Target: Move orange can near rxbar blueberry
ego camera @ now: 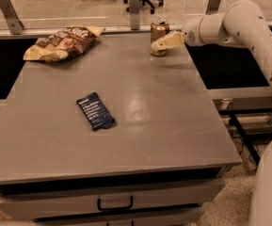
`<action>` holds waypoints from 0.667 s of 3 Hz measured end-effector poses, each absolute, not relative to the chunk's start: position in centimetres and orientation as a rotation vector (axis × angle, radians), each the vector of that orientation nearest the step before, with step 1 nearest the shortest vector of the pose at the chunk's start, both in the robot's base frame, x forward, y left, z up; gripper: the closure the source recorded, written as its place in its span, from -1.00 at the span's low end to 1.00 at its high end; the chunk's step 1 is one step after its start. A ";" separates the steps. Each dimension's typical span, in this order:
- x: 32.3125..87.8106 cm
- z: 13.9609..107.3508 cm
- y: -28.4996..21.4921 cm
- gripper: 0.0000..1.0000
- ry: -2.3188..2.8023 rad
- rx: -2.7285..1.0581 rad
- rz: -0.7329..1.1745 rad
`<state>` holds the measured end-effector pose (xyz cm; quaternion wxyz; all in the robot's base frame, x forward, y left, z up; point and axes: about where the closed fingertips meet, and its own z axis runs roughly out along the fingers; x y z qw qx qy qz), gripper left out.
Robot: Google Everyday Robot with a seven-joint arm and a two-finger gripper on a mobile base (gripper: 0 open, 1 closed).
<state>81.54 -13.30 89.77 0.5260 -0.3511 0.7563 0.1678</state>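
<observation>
The orange can (158,32) stands upright at the far edge of the grey table (140,126), right of centre. The gripper (158,43) reaches in from the right on the white arm (248,22); its cream finger (167,41) lies across the can's front right side, at the can. The rxbar blueberry (95,110), a dark navy bar with white text, lies flat on the left middle of the table, well in front of and left of the can.
A brown-and-yellow chip bag (60,42) lies at the far left corner. A glass partition with metal posts (134,6) runs behind the table. The table's right edge drops to the floor, where cables lie (244,135). A drawer handle (115,204) is at the front.
</observation>
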 end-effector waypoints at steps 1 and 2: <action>83.2 88.7 -11.7 -0.62 1.800 -0.800 0.459; 83.2 88.4 -10.9 -0.17 1.786 -0.788 0.527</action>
